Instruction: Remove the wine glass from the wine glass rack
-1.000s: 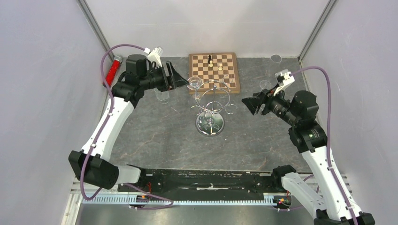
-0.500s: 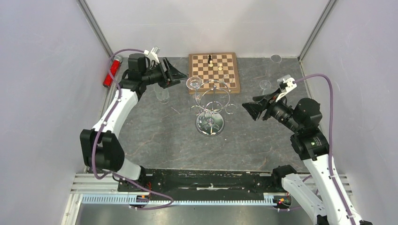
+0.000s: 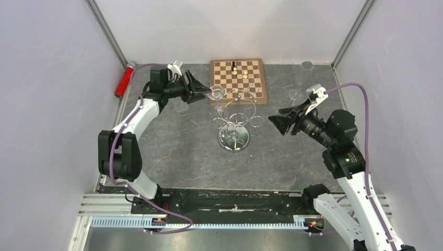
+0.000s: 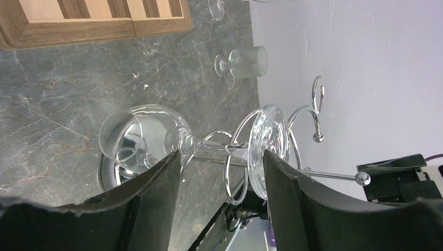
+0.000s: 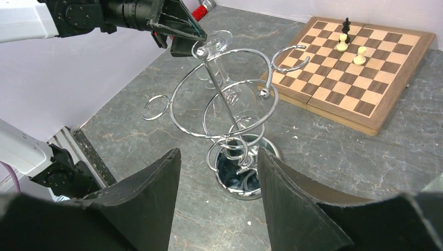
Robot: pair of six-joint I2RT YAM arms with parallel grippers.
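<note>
Now left gripper (image 3: pixel 207 90) has moved in on glass (image 3: pixel 215 92): jaws apart, straddling foot's rim, nothing clamped yet. Glass hangs inverted on rack (image 3: pixel 233 141), mid-counter (image 3: pixel 172 151) toward far edge. Right gripper (image 3: pixel 274 119) open, empty, beside rack. Grasp, then lift off loop, looks next.

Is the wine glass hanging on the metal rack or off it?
On it: the wine glass hangs upside down, stem in a loop of the rack, foot resting above.
</note>
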